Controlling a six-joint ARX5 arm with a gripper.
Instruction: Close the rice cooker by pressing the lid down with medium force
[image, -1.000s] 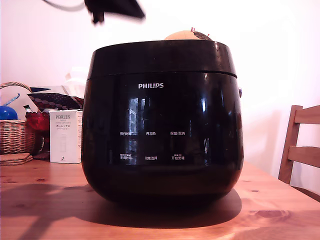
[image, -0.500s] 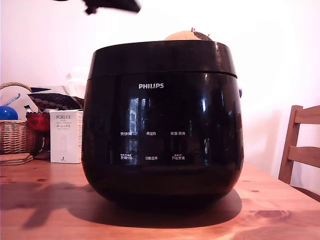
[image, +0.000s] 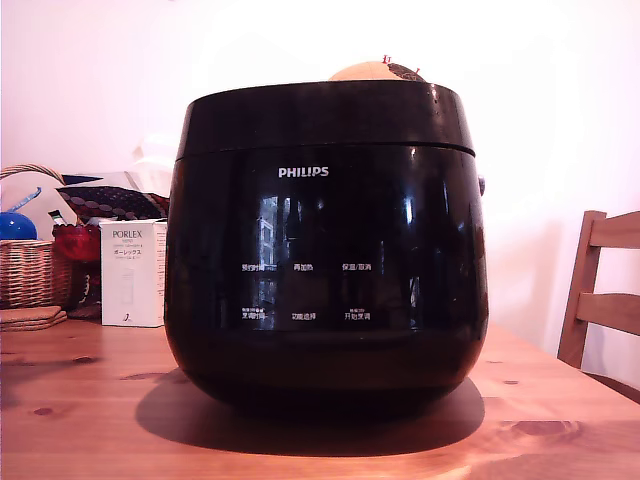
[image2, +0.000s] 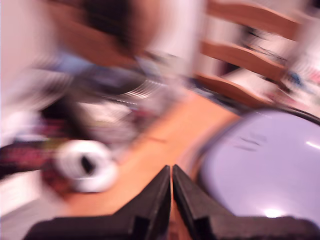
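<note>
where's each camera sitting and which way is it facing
Exterior view: low at table height, facing the front of the glossy black Philips rice cooker on the wooden table; no arm shows.
Wrist view: on the wrist, blurred, above the cooker's closed lid; the black gripper shows, fingertips together.
Shared: cooker, table.

We see only the gripper (image2: 171, 172), in the blurred wrist view: 2 matte black fingers (image2: 150, 200), each wide at the base and tapering to a sharp, wedge-shaped tip. No cables, screws or markings are clear enough to make out.
</note>
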